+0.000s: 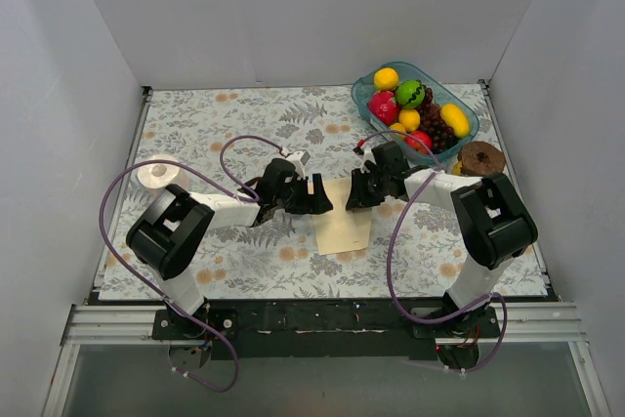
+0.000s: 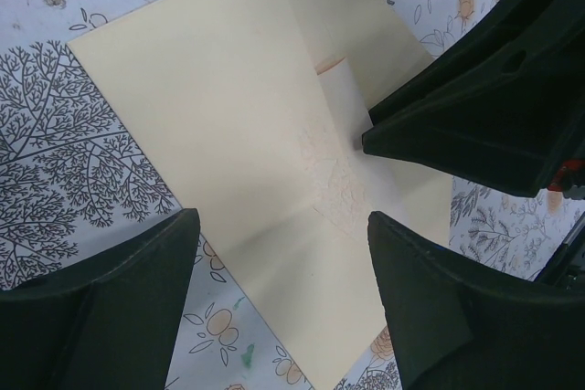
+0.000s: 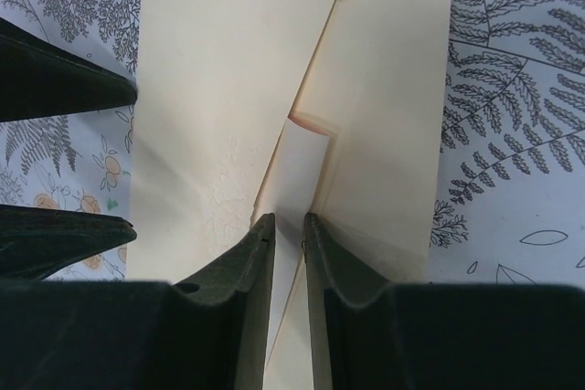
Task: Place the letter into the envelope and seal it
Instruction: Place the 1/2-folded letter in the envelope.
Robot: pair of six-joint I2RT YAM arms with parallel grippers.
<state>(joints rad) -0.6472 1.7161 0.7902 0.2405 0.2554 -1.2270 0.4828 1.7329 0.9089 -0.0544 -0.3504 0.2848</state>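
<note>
The envelope (image 1: 344, 227) at the middle of the table (image 1: 195, 124), the letter (image 2: 329, 65) tucked inside
Only a salmon sliver of the letter shows at the opening; the right gripper (image 3: 289, 230) pinches a pale strip (image 3: 302, 166) there, the left gripper (image 2: 281, 218) hangs released over the paper. At the far right corner a blue tray (image 1: 363, 95) holds fruit (image 1: 410, 95)

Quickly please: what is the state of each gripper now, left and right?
Left gripper: open, fingers apart above the envelope, holding nothing.
Right gripper: closed on the envelope, at its flap.
</note>
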